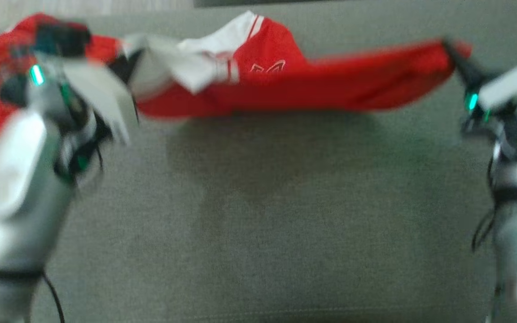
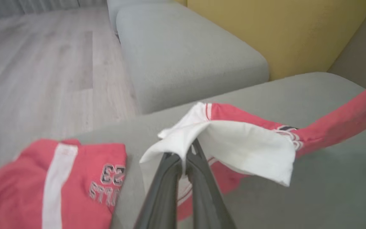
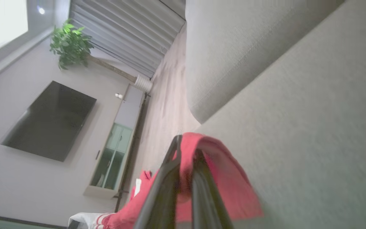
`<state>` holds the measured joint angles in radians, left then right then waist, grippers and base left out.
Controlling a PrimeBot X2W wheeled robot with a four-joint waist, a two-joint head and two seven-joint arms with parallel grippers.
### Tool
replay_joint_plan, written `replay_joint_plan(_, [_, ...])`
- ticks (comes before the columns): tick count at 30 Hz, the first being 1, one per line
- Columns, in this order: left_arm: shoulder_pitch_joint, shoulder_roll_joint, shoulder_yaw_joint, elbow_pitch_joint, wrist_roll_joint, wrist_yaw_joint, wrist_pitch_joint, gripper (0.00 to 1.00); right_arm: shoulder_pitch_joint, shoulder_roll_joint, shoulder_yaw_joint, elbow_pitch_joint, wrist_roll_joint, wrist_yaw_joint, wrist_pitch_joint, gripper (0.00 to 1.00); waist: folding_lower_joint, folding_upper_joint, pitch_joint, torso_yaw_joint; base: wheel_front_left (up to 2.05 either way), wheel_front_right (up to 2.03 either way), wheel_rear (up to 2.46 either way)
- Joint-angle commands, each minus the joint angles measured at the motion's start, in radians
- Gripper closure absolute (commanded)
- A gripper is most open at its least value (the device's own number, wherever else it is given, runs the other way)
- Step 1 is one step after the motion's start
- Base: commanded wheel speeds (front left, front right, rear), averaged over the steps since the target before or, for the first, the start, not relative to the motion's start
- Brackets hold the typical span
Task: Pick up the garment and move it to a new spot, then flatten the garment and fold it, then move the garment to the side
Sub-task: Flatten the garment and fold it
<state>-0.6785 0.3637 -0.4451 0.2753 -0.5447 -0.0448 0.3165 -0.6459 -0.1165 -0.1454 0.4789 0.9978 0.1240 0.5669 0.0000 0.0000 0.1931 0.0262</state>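
Observation:
A red garment (image 1: 312, 85) with white panels hangs stretched between my two grippers above the grey sofa seat (image 1: 285, 215). My left gripper (image 1: 126, 63) is shut on a white fold of it; in the left wrist view the fingers (image 2: 170, 178) pinch that white cloth (image 2: 240, 143). My right gripper (image 1: 449, 47) is shut on the red far end, and in the right wrist view the red cloth (image 3: 224, 178) drapes over the closed fingers (image 3: 170, 171). The garment's middle sags a little, clear of the seat.
Red cloth with a white stripe and number print (image 2: 59, 184) lies on the seat's left edge; I cannot tell if it is the same garment. A second grey cushion (image 2: 186, 54) and a yellow backrest (image 2: 281, 31) stand beyond. Wooden floor (image 2: 43, 63) lies past the seat.

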Motion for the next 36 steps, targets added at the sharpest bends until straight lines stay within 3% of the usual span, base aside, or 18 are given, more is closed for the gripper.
replay_joint_plan(1, [-0.139, 0.038, 0.042, 0.006, 0.028, -0.007, -0.002, 1.00, -0.114, -0.011, 0.000, -0.005, 0.009, 0.007, 0.009, 1.00, 0.0000, 0.0000, 0.062, 0.002, 0.00, 0.00, 0.00])
replay_joint_plan(12, [-0.818, -0.043, 0.040, 0.383, 0.118, -0.058, -0.155, 1.00, -0.717, -0.056, -0.015, 0.186, -0.056, 0.007, -0.045, 1.00, 0.0000, 0.0000, 0.247, 0.009, 0.00, 0.00, 0.00])
replay_joint_plan(18, [-1.067, -0.071, 0.060, 0.531, 0.133, -0.061, -0.276, 1.00, -0.956, -0.082, -0.008, 0.260, -0.073, 0.007, -0.131, 1.00, 0.0000, 0.0000, 0.294, 0.008, 0.00, 0.00, 0.00])
replay_joint_plan(21, [-1.118, -0.081, 0.059, 0.580, 0.133, -0.063, -0.297, 1.00, -1.001, -0.094, 0.011, 0.280, -0.081, 0.007, -0.148, 1.00, 0.0000, 0.0000, 0.303, 0.008, 0.00, 0.00, 0.00])
replay_joint_plan(25, [-1.140, -0.101, 0.036, 0.664, 0.116, -0.078, -0.319, 1.00, -0.984, -0.117, 0.064, 0.295, -0.069, 0.007, -0.139, 1.00, 0.0000, 0.0000, 0.300, 0.011, 0.00, 0.00, 0.00])
replay_joint_plan(29, [-1.060, -0.105, -0.030, 0.718, 0.089, -0.085, -0.313, 1.00, -0.855, -0.139, 0.120, 0.290, -0.027, 0.007, -0.109, 1.00, 0.0000, 0.0000, 0.260, 0.016, 0.00, 0.00, 0.00])
replay_joint_plan(32, [-0.941, -0.100, -0.129, 0.685, 0.019, -0.085, -0.268, 1.00, -0.711, -0.163, 0.179, 0.286, -0.002, 0.007, -0.059, 1.00, 0.0000, 0.0000, 0.209, 0.018, 0.00, 0.00, 0.00])
replay_joint_plan(36, [-0.749, -0.034, -0.270, 0.569, -0.114, -0.086, -0.167, 1.00, -0.511, -0.203, 0.247, 0.292, 0.032, 0.007, 0.032, 1.00, 0.0000, 0.0000, 0.111, 0.018, 0.00, 0.00, 0.00])
